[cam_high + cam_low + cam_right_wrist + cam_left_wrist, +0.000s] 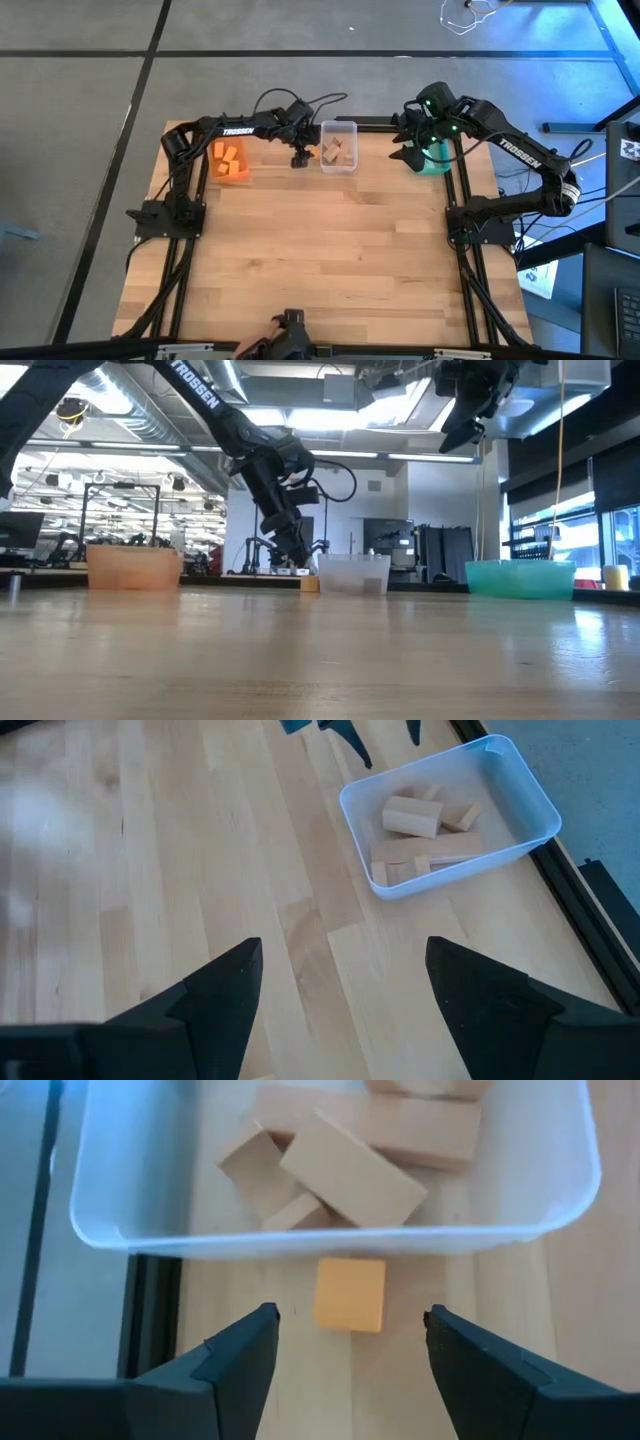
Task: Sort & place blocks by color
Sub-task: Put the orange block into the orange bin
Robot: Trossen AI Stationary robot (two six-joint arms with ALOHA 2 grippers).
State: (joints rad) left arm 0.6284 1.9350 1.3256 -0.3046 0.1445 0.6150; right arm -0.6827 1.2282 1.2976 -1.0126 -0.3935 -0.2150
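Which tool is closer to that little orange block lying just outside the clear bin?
Left. The left tool hangs open right at the orange block; the right tool sits across by the teal bin.

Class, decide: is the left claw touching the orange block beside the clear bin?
Apart. The left wrist view shows the left claw open, bare wood between each finger and the orange block.

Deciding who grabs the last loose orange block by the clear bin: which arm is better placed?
Left. Its end effector is open and straddles the orange block beside the clear bin. The right end effector is open too, but hangs high by the teal bin.
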